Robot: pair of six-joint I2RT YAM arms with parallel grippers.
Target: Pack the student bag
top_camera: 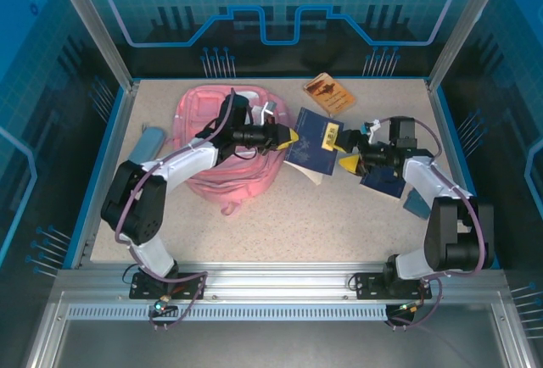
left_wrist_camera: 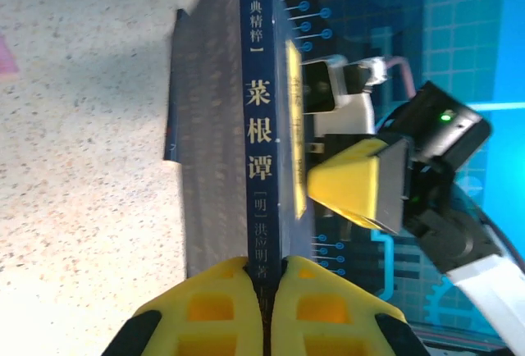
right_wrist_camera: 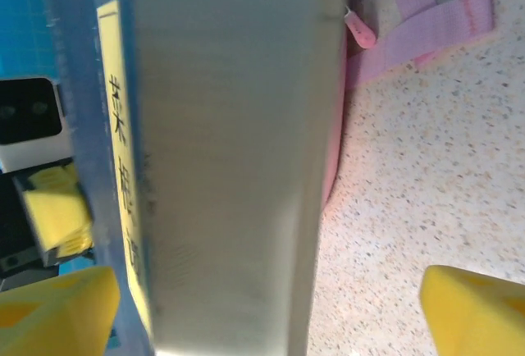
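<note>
Looking out from the near rail, bare table (top_camera: pixel 297 232) gives both arms room. My left gripper (left_wrist_camera: pixel 264 311) is pinched tight on the navy book (left_wrist_camera: pixel 258 126) at its spine, where that wrist view reads white lettering. My right gripper (right_wrist_camera: pixel 262 315) stands wide around the page block, one finger clear of it. From above, the student bag (top_camera: pixel 195 114) lies just left of the book; a brown book (top_camera: pixel 329 94) sits near the far edge.
</note>
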